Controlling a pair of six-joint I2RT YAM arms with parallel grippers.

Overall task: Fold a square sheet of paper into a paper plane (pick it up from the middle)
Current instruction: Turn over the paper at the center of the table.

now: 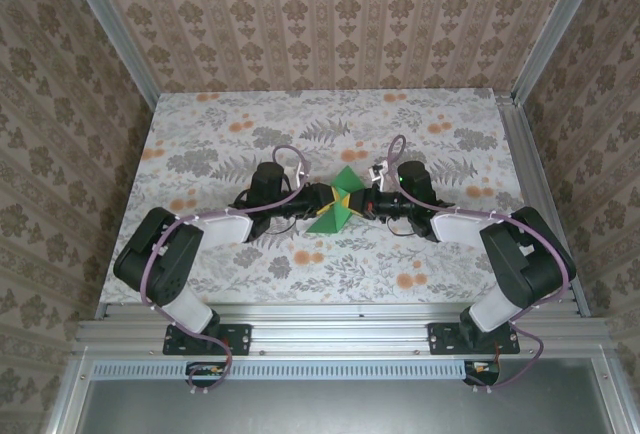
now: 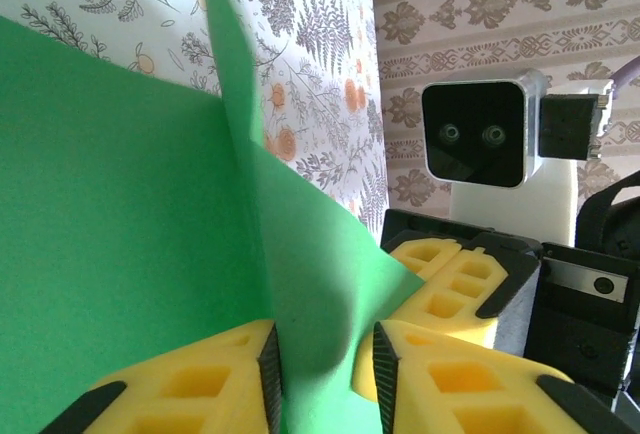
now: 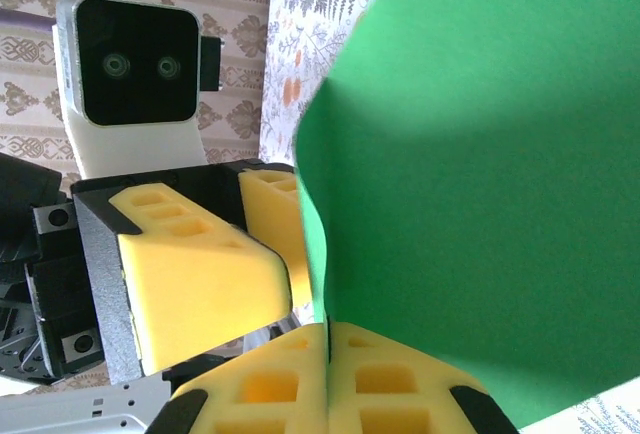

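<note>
- Yellow-padded left pincer [image 2: 325, 379] is seen part-open around a raised fold of the thin bright-green square paper sheet [image 2: 120, 214], not yet clamped.
- Right pincer [image 3: 327, 339] is shut on the sheet's edge.
- Sheet is held mid-tabletop [image 1: 420, 254], between both pincers.
- Step judged: creasing; left closure is called for next.
- No writing is legible.

- Arms [image 1: 165, 259]: black joints, white shells.
- Lilac cables [image 1: 290, 150] run along each.
- Fingers [image 2: 190, 389]: yellow blocks, black pads.
- Wrist camera [image 2: 475, 134]: white, black face, 2 lenses.

Floral tabletop [image 1: 330, 259], grey leaves, orange blossoms
</note>
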